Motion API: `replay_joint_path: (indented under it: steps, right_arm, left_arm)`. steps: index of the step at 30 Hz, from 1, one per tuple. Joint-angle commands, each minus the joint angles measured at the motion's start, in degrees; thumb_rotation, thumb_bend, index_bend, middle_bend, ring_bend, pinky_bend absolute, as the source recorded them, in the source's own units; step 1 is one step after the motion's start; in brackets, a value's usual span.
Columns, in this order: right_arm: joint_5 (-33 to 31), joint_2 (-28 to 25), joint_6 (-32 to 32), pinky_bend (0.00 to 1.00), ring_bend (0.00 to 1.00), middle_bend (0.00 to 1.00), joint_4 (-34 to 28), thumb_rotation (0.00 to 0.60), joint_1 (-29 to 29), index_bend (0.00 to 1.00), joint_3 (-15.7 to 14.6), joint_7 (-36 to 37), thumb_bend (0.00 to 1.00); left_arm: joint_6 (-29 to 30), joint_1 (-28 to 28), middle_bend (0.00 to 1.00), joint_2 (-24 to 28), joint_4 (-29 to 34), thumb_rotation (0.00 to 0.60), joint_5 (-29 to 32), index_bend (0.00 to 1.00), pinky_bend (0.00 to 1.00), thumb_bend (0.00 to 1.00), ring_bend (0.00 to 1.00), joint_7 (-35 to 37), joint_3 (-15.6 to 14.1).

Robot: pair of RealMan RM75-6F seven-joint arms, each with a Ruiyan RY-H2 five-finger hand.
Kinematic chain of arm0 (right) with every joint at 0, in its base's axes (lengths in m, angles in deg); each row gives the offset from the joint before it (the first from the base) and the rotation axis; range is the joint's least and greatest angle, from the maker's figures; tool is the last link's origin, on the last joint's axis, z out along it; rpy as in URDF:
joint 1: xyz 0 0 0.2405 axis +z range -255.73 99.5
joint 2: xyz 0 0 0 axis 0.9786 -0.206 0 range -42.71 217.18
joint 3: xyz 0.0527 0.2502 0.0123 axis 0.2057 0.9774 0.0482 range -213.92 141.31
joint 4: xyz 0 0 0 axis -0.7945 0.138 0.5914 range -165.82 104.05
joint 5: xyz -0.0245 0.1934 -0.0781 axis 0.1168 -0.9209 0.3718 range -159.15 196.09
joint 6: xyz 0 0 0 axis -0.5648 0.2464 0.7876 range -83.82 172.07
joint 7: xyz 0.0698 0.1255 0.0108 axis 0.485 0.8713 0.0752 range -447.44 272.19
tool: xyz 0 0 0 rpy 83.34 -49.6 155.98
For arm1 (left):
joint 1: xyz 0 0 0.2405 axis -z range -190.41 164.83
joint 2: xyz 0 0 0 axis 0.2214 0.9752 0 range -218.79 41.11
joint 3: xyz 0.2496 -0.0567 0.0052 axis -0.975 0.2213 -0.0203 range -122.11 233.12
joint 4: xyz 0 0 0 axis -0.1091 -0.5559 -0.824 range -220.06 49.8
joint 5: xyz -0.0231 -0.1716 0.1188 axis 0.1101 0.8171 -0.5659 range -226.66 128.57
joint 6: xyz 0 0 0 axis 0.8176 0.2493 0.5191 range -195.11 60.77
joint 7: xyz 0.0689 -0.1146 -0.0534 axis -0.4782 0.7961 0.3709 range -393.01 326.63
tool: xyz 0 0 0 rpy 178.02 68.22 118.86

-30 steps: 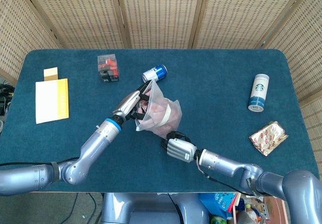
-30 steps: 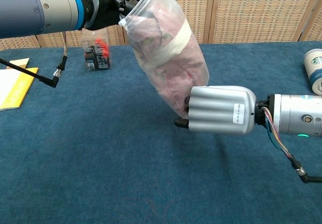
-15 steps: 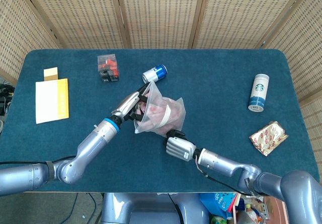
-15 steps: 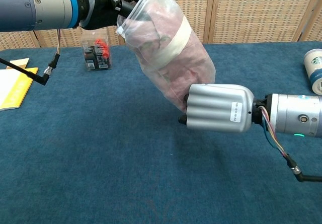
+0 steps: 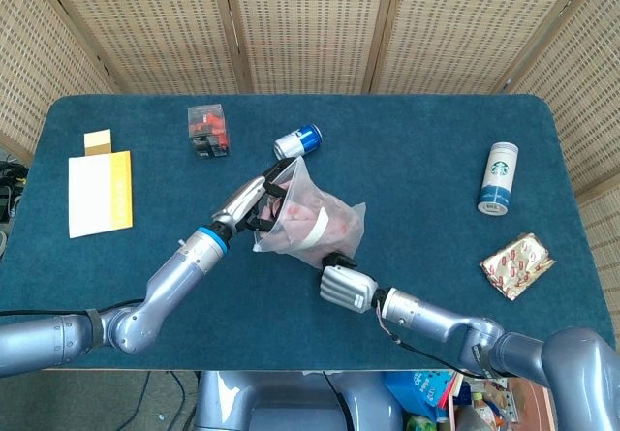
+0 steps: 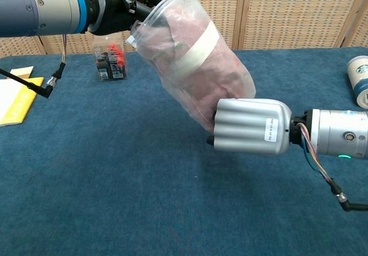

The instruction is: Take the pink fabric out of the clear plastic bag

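Observation:
A clear plastic bag [image 5: 312, 220] [image 6: 190, 66] with a white tape band hangs tilted above the blue table, its bottom toward the right. Pink fabric [image 5: 325, 226] [image 6: 172, 40] fills the inside of it. My left hand [image 5: 254, 200] [image 6: 118, 6] grips the bag's open mouth at its upper left. My right hand [image 5: 341, 285] [image 6: 250, 126] holds the bag's lower end, its back turned to the chest camera so the fingers are mostly hidden behind it.
A blue can [image 5: 297, 141] lies just behind the bag. A clear box with red contents [image 5: 208, 129] [image 6: 110, 60] stands at the back left, a yellow and white booklet [image 5: 99, 192] at the far left. A Starbucks cup [image 5: 498, 177] and a patterned packet [image 5: 516, 264] are at the right.
The bag has swung flatter, its bottom moving right and slightly up with my right hand. My left hand keeps its grip on the mouth, shifted a little left.

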State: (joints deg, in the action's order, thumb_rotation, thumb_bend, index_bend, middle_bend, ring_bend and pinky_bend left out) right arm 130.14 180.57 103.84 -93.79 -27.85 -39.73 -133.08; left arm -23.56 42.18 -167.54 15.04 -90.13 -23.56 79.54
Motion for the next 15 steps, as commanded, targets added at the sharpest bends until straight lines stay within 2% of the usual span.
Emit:
replay_joint_path:
  steps: [1,15]
  right_arm:
    - [0.01,-0.11,0.02,0.88,0.68,0.76,0.00,0.600,-0.02,0.71,-0.05,0.07,1.00]
    - [-0.99,-3.07,0.47,0.90,0.70,0.77,-0.03,0.600,-1.60,0.74,-0.69,0.14,1.00]
  left_arm:
    - [0.10,-0.11,0.00,-0.10,-0.23,0.600,-0.19,0.78,0.00,0.51,0.00,0.34,-0.04]
    - [2.63,-2.26,0.00,0.51,-3.63,0.600,-2.85,0.78,0.00,0.51,0.00,0.90,-1.22]
